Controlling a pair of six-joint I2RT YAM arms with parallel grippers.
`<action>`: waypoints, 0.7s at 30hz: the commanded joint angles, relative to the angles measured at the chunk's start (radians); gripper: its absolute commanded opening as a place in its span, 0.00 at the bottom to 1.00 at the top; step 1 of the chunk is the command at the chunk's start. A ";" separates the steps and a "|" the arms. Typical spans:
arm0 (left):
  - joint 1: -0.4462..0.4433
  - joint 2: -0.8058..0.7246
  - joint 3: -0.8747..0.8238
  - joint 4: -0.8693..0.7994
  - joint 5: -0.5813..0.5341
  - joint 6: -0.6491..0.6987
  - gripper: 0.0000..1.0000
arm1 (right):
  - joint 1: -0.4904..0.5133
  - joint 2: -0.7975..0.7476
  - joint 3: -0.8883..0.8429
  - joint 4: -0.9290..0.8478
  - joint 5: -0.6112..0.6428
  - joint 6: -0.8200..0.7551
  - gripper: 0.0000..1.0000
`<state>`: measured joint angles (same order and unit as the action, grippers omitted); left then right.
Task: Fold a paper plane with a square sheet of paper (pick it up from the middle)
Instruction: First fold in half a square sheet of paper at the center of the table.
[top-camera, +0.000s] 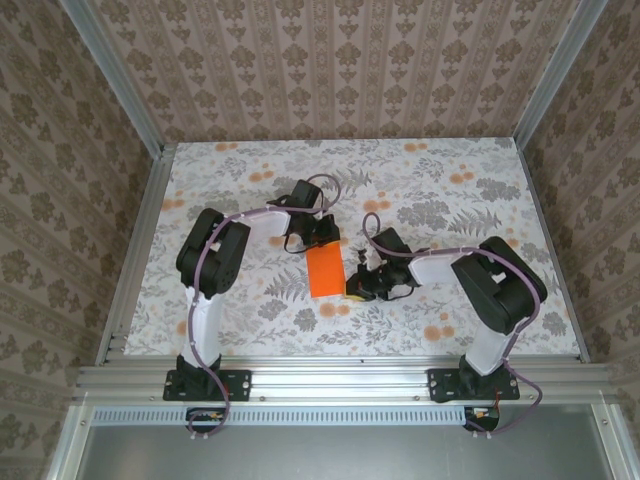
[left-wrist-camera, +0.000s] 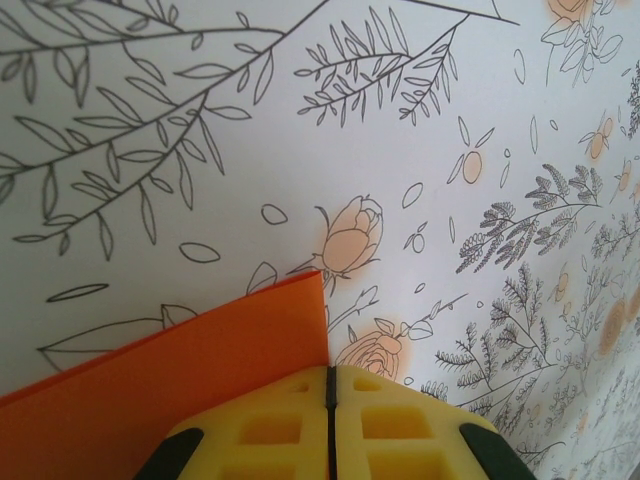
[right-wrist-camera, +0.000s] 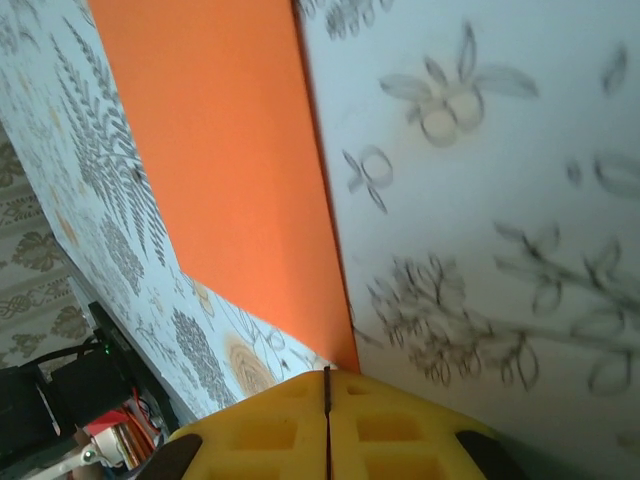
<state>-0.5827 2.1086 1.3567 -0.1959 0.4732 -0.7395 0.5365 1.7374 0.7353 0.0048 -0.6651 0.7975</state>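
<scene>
Pincers first. The left pincer (left-wrist-camera: 330, 378), seen from its own wrist camera, has its yellow pads (left-wrist-camera: 270, 430) pressed flat together, just a dark seam between them. Right at the top of that seam sits an edge of the square sheet of paper (left-wrist-camera: 200, 380), bright orange. It spreads off to the left, with its upper corner just beside a printed flower (left-wrist-camera: 350, 238). Whether the pads actually nip the sheet, I can't tell from here.

Over to the right pincer (right-wrist-camera: 327, 378): same story, yellow pads closed on each other, and a corner of the orange sheet comes down to meet the seam. That one is likewise too close to call as a grip. This wrist view adds a long straight edge of the sheet running away up the frame. At lower left it also catches some dark hardware (right-wrist-camera: 60, 400) with cables.

Up to the top camera now, and it gives the layout the wrist views lack. The sheet lies mid-table as an upright oblong, slightly tilted, with the left pincer at its far end and the right pincer at its near right corner. Around it is the table (top-camera: 250, 170) in its floral cloth, with patterned walls (top-camera: 320, 60) beyond.
</scene>
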 joint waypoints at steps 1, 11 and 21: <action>0.000 0.034 0.012 -0.063 -0.025 0.035 0.09 | 0.011 -0.096 0.022 -0.123 0.054 0.022 0.17; 0.030 -0.236 0.049 -0.093 -0.084 0.050 0.33 | 0.008 -0.147 0.225 -0.239 0.359 -0.142 0.39; 0.220 -0.508 -0.286 -0.104 -0.148 0.042 0.52 | 0.087 0.067 0.517 -0.473 0.574 -0.296 0.50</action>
<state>-0.3946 1.6234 1.1397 -0.2459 0.3428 -0.7044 0.5976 1.7687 1.1896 -0.3569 -0.1871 0.5728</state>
